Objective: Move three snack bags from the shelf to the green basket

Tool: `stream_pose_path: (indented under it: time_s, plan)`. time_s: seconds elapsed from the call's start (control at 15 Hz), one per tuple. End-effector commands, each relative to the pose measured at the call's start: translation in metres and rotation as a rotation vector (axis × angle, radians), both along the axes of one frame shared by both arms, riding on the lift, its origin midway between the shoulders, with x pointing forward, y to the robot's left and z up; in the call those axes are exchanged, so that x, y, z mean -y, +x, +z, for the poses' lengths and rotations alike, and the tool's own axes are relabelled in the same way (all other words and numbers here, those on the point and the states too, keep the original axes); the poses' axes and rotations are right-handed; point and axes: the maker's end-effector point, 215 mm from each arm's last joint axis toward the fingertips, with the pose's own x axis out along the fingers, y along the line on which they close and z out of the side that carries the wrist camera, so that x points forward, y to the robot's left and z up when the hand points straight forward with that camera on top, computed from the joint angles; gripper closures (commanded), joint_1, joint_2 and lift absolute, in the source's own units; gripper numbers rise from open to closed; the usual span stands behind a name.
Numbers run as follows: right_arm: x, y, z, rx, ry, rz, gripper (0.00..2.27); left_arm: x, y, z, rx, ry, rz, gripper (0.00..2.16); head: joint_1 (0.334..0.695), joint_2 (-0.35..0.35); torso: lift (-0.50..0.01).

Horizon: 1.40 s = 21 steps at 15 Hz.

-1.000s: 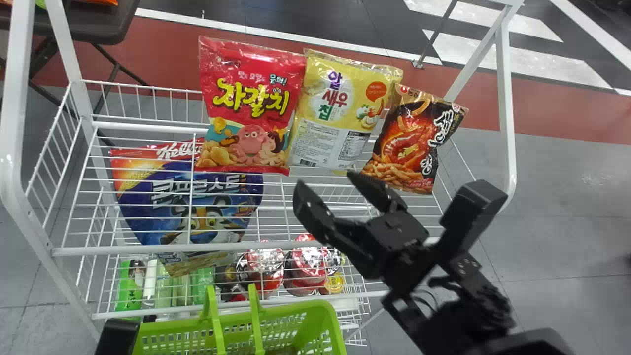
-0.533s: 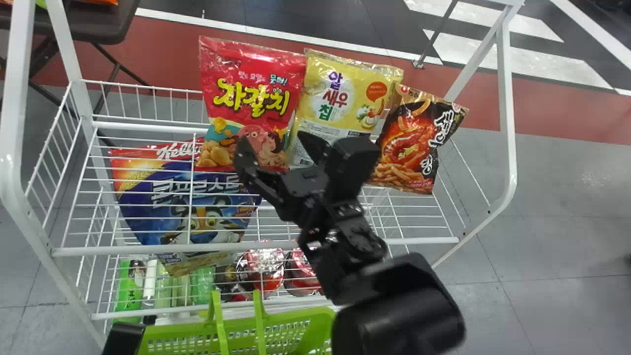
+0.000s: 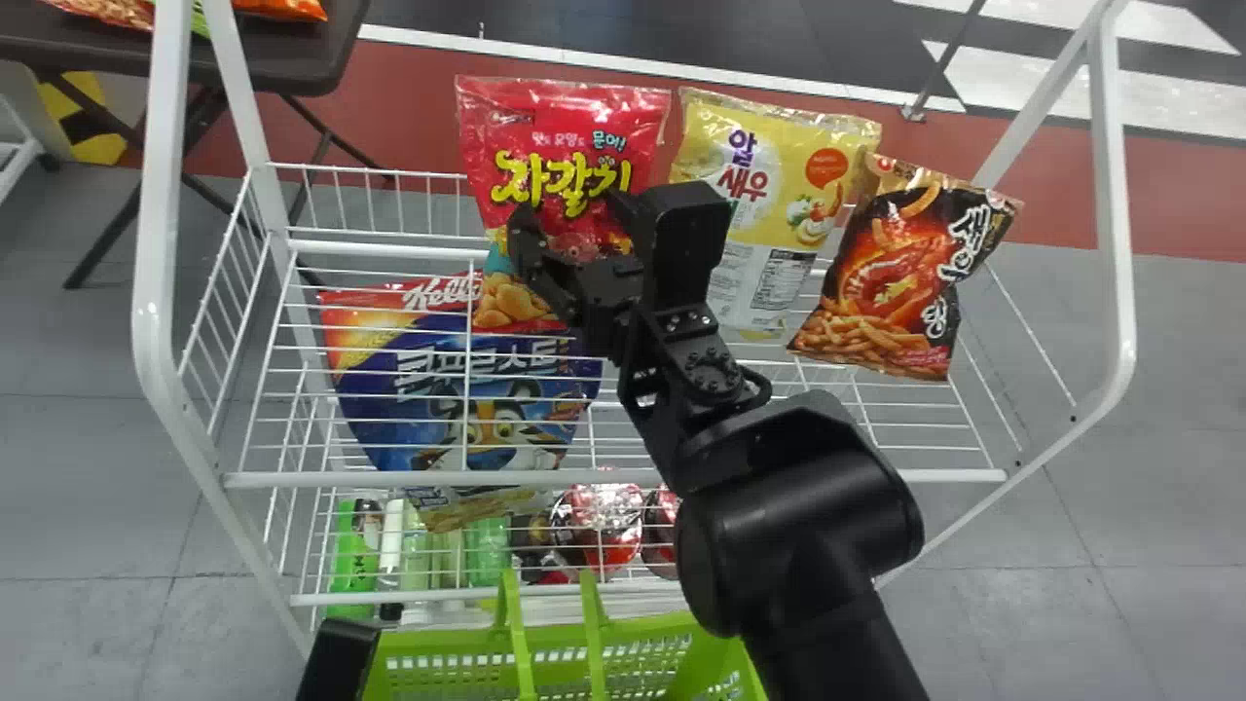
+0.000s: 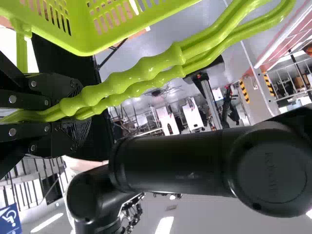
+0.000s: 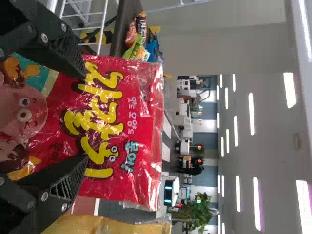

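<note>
Head view: the red snack bag [image 3: 565,127], yellow snack bag [image 3: 827,180] and black snack bag [image 3: 891,282] stand in a row at the far side of the white wire shelf [image 3: 341,480]. The right gripper [image 3: 572,212], fingers parted, lies before the red one; the left gripper [image 3: 336,657] is beside the green basket [image 3: 443,641].

Left wrist view: the left gripper is closed on the basket's paired handles [image 4: 146,73].

Right wrist view: the red bag spans the gap between the spread fingers [image 5: 63,178]; contact cannot be determined.
</note>
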Motion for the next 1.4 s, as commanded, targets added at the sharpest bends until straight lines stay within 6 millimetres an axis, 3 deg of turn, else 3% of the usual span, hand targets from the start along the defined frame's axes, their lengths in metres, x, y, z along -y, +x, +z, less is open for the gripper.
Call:
stream_pose_path:
  time_s: [0.0, 0.2, 0.53, 0.67, 0.87, 1.07, 1.13, 1.33]
  plan:
    - [-0.001, -0.003, -0.014, -0.050, -0.013, 0.018, 2.24, 0.000, 0.001, 0.000, 0.002, -0.002, 0.001, 1.46, 0.695, -0.189, -0.047]
    - [-0.007, -0.009, -0.020, -0.087, 0.005, 0.083, 2.24, 0.000, 0.000, 0.002, 0.002, -0.004, 0.000, 1.46, 0.695, -0.183, -0.047]
    - [-0.008, -0.041, 0.011, -0.079, 0.030, 0.120, 2.24, 0.000, -0.002, 0.003, 0.005, -0.004, 0.002, 1.46, 0.695, -0.180, -0.047]
    - [0.012, -0.064, 0.028, -0.098, 0.049, 0.114, 2.24, 0.001, -0.001, 0.003, 0.013, -0.003, 0.004, 1.46, 0.695, -0.182, -0.047]
    - [0.046, -0.115, 0.050, -0.153, 0.022, 0.119, 2.24, 0.001, 0.006, 0.002, 0.039, 0.008, 0.016, 1.46, 0.695, -0.234, -0.047]
    - [0.090, -0.172, 0.033, -0.334, -0.046, 0.098, 2.24, 0.002, 0.010, 0.001, 0.046, 0.015, 0.022, 1.46, 0.695, -0.328, -0.047]
    - [0.102, -0.192, 0.019, -0.413, -0.078, 0.086, 2.24, 0.003, 0.010, 0.001, 0.045, 0.015, 0.023, 1.46, 0.695, -0.350, -0.047]
    - [0.134, -0.253, -0.021, -0.610, -0.096, 0.054, 2.24, 0.006, 0.011, -0.005, 0.044, 0.026, 0.023, 1.46, 0.695, -0.350, -0.047]
